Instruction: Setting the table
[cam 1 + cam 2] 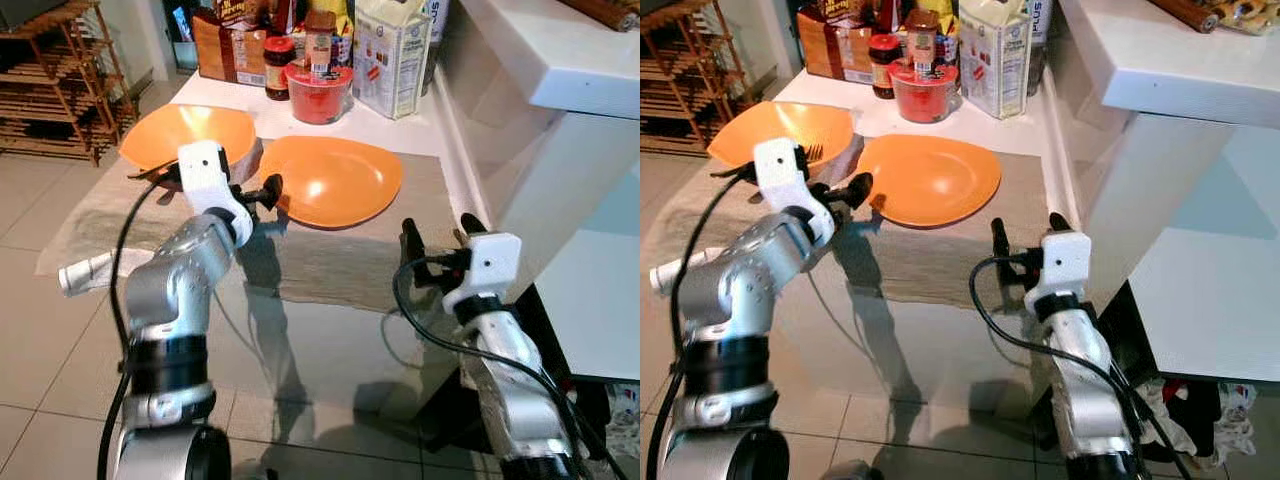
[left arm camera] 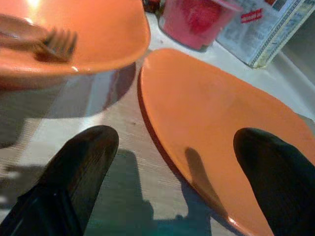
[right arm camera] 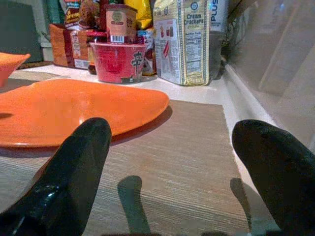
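White table [image 1: 330, 330]: one orange plate [image 1: 331, 180], one orange bowl [image 1: 188, 134], one fork [image 2: 55, 43].

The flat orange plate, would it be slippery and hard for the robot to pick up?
Probably a bit. The orange plate looks glossy, with a bright glare spot, so the black fingers might slide. It lies low on the woven placemat, with little edge to get under. It looks stiff, likely plastic, so it probably won't bend. The left gripper is open at its rim.
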`<state>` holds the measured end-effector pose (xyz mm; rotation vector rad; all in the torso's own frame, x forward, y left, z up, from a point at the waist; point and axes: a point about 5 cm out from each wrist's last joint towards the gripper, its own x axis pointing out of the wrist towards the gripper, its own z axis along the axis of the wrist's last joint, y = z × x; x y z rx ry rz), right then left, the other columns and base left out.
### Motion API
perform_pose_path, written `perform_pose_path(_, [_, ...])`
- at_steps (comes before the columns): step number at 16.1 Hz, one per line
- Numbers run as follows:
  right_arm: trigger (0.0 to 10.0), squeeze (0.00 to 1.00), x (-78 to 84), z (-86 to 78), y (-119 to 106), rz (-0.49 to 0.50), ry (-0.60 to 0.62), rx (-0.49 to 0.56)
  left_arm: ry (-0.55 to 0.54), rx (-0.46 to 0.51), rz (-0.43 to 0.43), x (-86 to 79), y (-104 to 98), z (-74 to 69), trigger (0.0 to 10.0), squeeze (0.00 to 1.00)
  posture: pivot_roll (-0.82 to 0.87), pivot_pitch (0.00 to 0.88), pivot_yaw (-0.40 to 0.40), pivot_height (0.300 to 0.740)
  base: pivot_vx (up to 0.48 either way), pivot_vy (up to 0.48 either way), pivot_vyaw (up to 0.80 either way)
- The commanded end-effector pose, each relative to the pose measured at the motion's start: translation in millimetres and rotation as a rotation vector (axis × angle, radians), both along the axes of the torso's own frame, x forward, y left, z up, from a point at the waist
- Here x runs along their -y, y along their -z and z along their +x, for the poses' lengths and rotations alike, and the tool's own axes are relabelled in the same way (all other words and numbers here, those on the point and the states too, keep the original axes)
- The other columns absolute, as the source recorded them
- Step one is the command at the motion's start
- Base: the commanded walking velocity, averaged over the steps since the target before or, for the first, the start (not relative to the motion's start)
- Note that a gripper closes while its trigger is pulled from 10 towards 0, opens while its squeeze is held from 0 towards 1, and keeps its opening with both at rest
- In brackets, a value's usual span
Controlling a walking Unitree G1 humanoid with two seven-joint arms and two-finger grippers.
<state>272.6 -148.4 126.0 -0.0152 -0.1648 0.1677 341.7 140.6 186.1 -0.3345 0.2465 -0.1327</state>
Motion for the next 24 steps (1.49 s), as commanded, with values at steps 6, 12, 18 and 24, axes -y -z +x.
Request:
perform_pose_path(6, [10.0, 0.00, 13.6, -20.5, -15.4, -0.022, -0.011, 0.011, -0.015, -0.026, 0.028, 1.6, 8.0, 21.5, 10.0, 0.00, -0.04, 0.000, -0.047, 0.740, 0.000, 0.000, 0.00])
perform_pose_path(12, [10.0, 0.00, 39.5, -50.5, -15.6, -0.086, 0.037, -0.076, -0.070, -0.032, 0.046, -2.9, 17.5, 34.2, 10.0, 0.00, -0.14, 0.000, -0.072, 0.740, 0.000, 0.000, 0.00])
perform_pose_path(18, [10.0, 0.00, 40.5, -55.4, -14.7, -0.090, 0.026, -0.116, -0.058, -0.028, -0.098, 0.3, 15.4, 38.3, 10.0, 0.00, -0.13, 0.000, -0.087, 0.740, 0.000, 0.000, 0.00])
perform_pose_path(24, [10.0, 0.00, 37.5, -54.0, -13.4, -0.089, 0.012, -0.132, -0.059, -0.054, -0.013, -7.3, 22.9, 37.4, 10.0, 0.00, -0.12, 0.000, -0.095, 0.740, 0.000, 0.000, 0.00])
